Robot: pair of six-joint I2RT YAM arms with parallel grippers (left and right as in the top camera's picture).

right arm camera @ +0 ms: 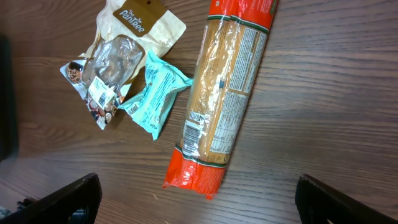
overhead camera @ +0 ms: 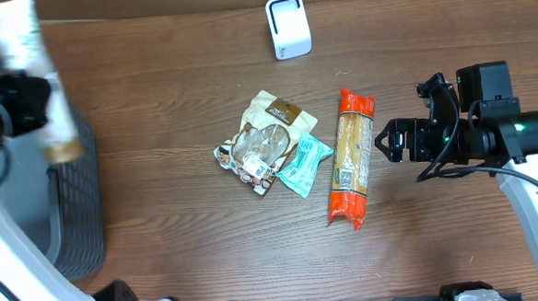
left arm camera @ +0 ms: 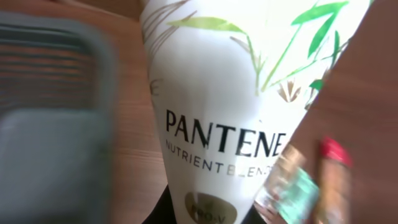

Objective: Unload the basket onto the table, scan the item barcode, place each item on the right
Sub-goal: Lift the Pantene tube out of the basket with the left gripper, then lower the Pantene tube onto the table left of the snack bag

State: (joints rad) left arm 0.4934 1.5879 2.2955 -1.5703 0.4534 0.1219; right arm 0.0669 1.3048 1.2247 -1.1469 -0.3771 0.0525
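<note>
Gripping a Pantene bottle (left arm camera: 224,124), left jaws hang near the grey basket (overhead camera: 77,225).

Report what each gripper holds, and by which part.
Left gripper: white plastic Pantene bottle, gripped near its gold-emblem end; exact contact hidden. Right gripper: nothing, fingers open.

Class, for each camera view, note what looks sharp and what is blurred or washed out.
Overhead: the Pantene bottle at top left is smeared by blur, the spaghetti packet crisp. Left wrist: the bottle's green leaf print is clear, its label readable, the grey basket blurred. Right wrist: evenly lit, sharp on the spaghetti packet and teal pouch.
</note>
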